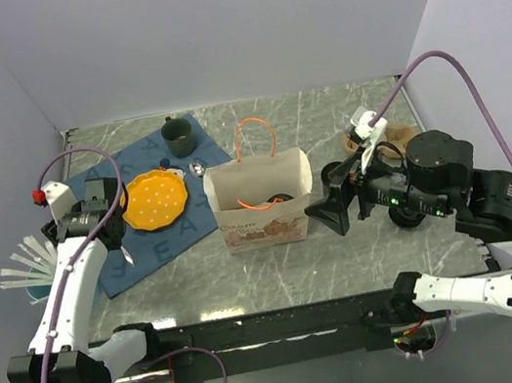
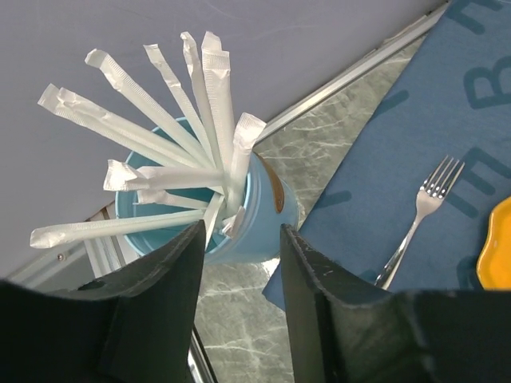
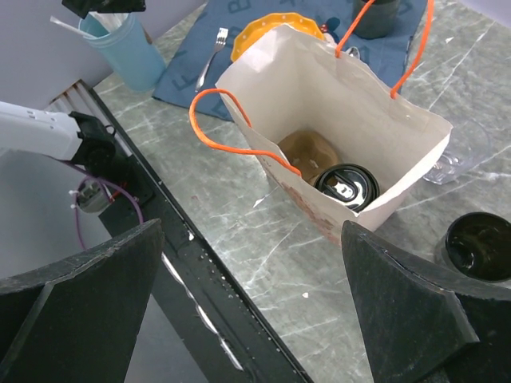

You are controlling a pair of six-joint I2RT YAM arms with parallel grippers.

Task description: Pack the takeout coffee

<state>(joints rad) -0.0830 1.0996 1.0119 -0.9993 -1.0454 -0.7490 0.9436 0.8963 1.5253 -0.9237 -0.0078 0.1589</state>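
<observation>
Cup (image 3: pixel 346 186) stands upright in paper bag (image 3: pixel 319 88), long axis vertical.

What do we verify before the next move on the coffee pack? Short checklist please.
1. White paper bag with orange handles upright, mouth open: ok.
2. Black-lidded cup in the bag on the brown pulp tray: ok.
3. Second dark round cup packed: not ok, it stands on the table outside the bag; whether it is lidded, cannot tell.
4. Right gripper open, empty, facing the bag: ok.
5. Left gripper lined up on the light blue cup of paper-wrapped straws: ok.
6. Straw gripped: not ok, the jaws stand apart with nothing clamped.
</observation>
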